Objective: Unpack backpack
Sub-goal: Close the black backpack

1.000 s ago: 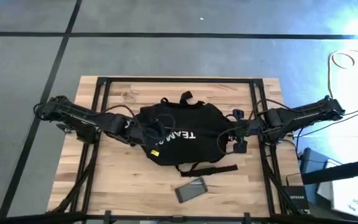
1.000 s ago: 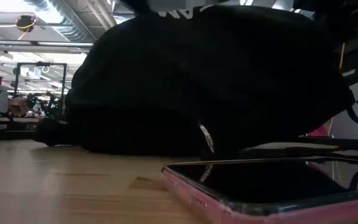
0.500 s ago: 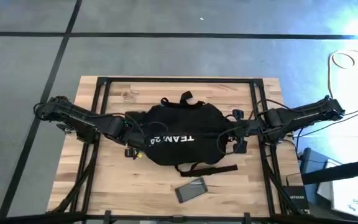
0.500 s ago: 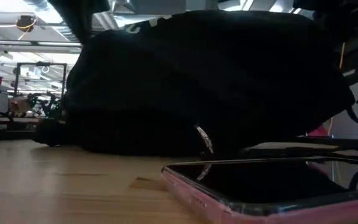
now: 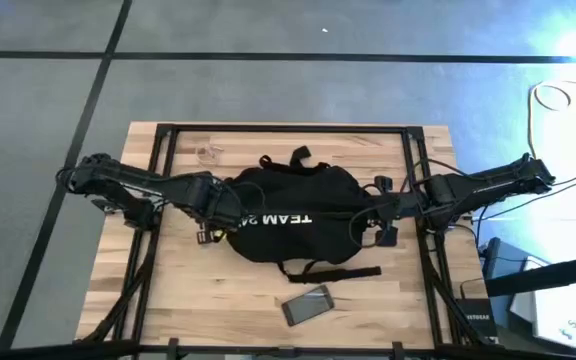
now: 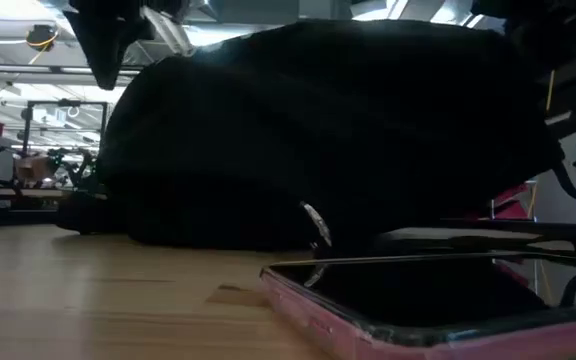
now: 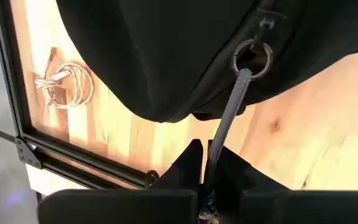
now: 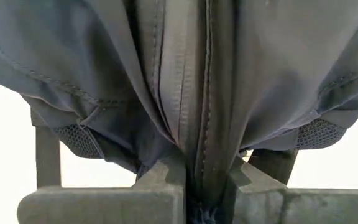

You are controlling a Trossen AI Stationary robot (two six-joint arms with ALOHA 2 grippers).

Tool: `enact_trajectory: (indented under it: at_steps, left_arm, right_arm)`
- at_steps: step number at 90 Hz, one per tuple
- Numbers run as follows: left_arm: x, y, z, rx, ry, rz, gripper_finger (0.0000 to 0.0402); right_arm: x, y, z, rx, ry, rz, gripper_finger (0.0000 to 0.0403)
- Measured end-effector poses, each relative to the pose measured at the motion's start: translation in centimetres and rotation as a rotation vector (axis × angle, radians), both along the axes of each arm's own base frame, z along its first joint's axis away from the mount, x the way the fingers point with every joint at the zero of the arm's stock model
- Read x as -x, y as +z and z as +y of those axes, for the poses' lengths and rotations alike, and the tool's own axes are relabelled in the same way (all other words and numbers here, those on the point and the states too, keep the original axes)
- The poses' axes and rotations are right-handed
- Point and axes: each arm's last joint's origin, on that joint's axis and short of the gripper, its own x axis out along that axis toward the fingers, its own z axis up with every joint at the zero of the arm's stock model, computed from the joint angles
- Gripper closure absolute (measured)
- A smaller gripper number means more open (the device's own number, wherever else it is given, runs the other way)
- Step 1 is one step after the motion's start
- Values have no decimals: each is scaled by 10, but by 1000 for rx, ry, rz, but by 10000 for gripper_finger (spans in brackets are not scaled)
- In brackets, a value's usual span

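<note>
The black backpack (image 5: pixel 290 212) with white "TEAM" lettering lies on its side in the middle of the wooden table (image 5: pixel 168 290); it fills the low view (image 6: pixel 328 130). My left gripper (image 5: pixel 212 224) stands at the backpack's left end, shut on a grey pull cord (image 7: pixel 227 118) that runs from a metal ring (image 7: pixel 252 57) on the backpack. At the right end, my right gripper (image 5: pixel 374 216) is shut on the backpack's fabric. My left gripper pinches the grey pull cord's free end (image 7: pixel 211 163) between its two fingers, coming steeply down from the table's left, along the cord. The cord runs straight from the fingers to the metal ring on the backpack. My right gripper pinches a gathered fold of the backpack's fabric with a zipper seam (image 8: pixel 194 146) between its two fingers, several layers, coming level from the table's right. The backpack's underside rests on the table.
A phone in a pink case (image 5: pixel 308 305) lies near the table's front edge, close in the low view (image 6: pixel 438 300). A black strap (image 5: pixel 333 271) trails from the backpack toward it. A small coil of pale cord lies on the table at the back left.
My left gripper has gone from over the backpack's left part toward the table's left edge, staying shut on the cord. The backpack's left end has been drawn out that way, and more of the white lettering shows.
</note>
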Motion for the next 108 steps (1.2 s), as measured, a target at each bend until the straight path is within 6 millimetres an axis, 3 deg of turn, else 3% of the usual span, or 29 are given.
enact_trajectory:
  at_steps: [41, 108]
  left_arm:
    - [-5, -2, 26, 4, 196, -18, 400]
    - [-7, -3, 26, 7, 179, -33, 400]
  right_arm:
    - [15, -7, -3, -38, -77, 163, 387]
    - [42, -13, -4, -182, -173, 478, 388]
